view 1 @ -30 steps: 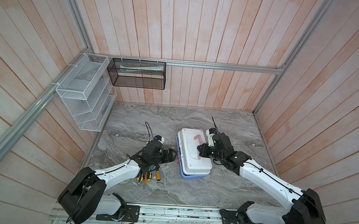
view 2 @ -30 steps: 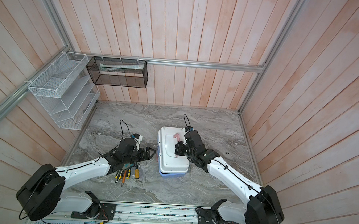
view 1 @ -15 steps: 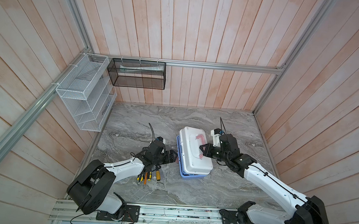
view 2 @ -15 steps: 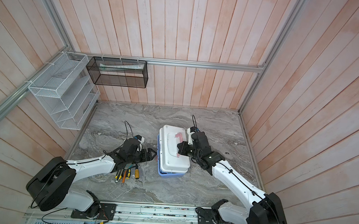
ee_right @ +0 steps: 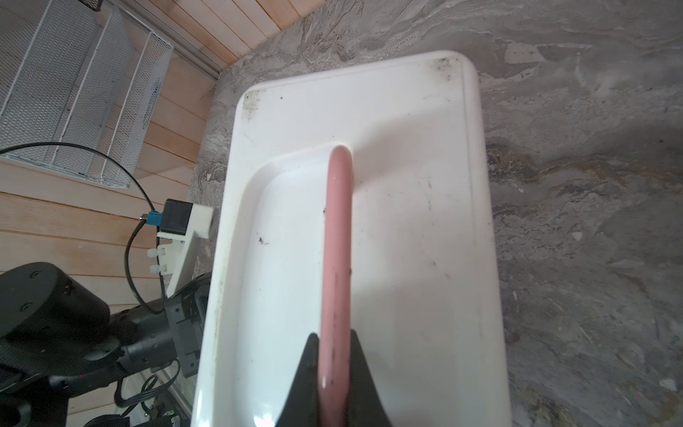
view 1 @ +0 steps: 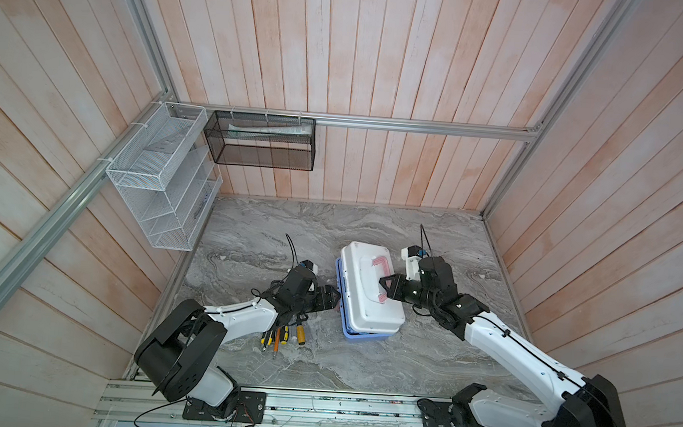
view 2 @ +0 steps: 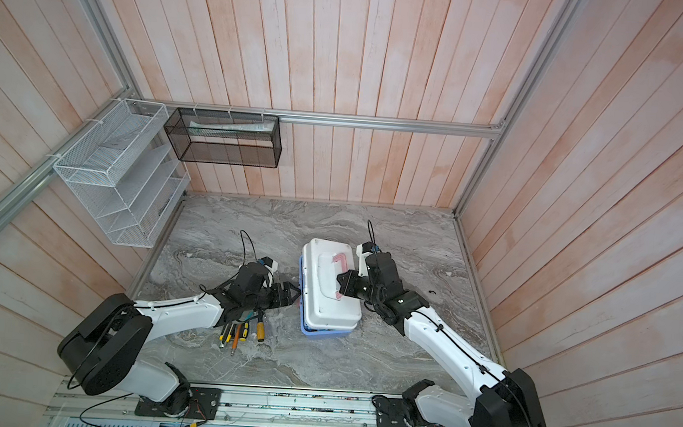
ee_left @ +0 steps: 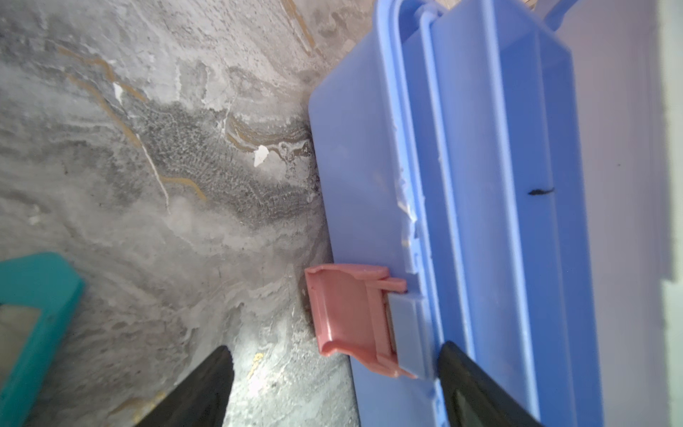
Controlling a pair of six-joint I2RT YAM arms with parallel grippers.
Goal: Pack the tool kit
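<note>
The middle of the grey marble-look tabletop [view 1: 288, 227] is taken up by the rectangular plastic toolbox [view 1: 365, 312] (white lid, light blue base). Its pink handle [ee_right: 334, 258] is pinched by the right gripper [ee_right: 334, 334]. The small pink latch [ee_left: 347, 314] is framed by the wide-spread left gripper [ee_left: 334, 349]. Yellow-handled screwdrivers [view 1: 280, 337] are scattered nearby.

My left arm [view 1: 240, 317] and right arm [view 1: 508, 348] wear glossy white shells between bulky black joint housings [view 1: 178, 356], with thin black cables [ee_right: 127, 255] looping beside them. Each wrist carries a white camera bracket [ee_right: 188, 236] with a blue plug [ee_right: 153, 218]. My right tool [ee_right: 333, 336] ends in matte black wedge fingers [ee_right: 306, 369].
</note>
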